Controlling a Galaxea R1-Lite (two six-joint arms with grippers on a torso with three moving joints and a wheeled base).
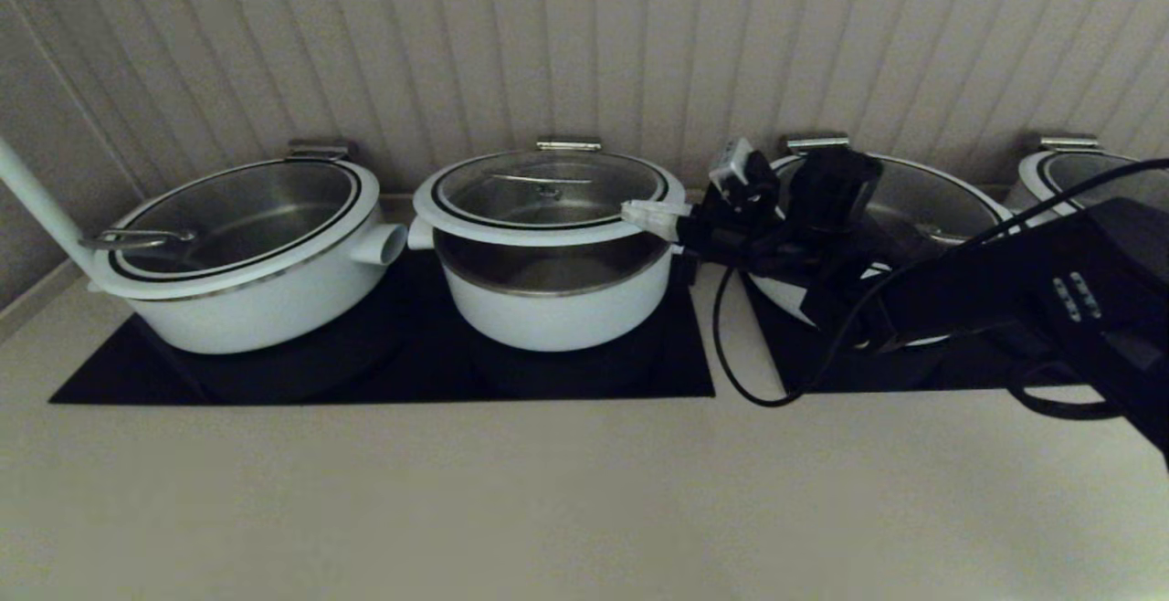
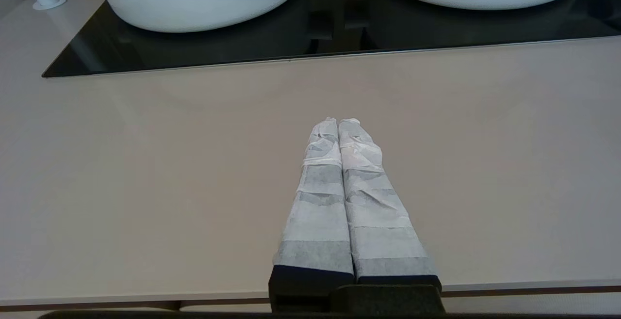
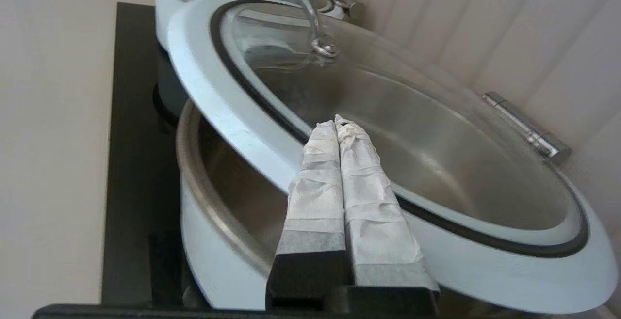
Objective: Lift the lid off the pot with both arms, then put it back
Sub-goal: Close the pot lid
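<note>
Lid: the round glass lid with white rim, black ring and curved steel handle (image 1: 549, 195) hangs lifted and tilted above the small deep white pot with steel inside (image 1: 554, 295), steel wall showing between them.
My right gripper (image 1: 630, 210): its taped white fingers pressed together, tips at the lid's rim on the side nearest my arm; whether they bear the lid I cannot tell.
Right wrist view only: the lid rim (image 3: 228, 110) passes under my fingertips (image 3: 322, 135), with the pot's rim (image 3: 194, 173) below it.
My right arm: stretched low from the right, crossing in front of a wider white pot (image 1: 941, 208).
My left gripper (image 2: 338, 124): fingers together, over bare beige counter (image 2: 145, 173), short of the black cooktop (image 2: 204, 47); only its wrist view shows it.
</note>
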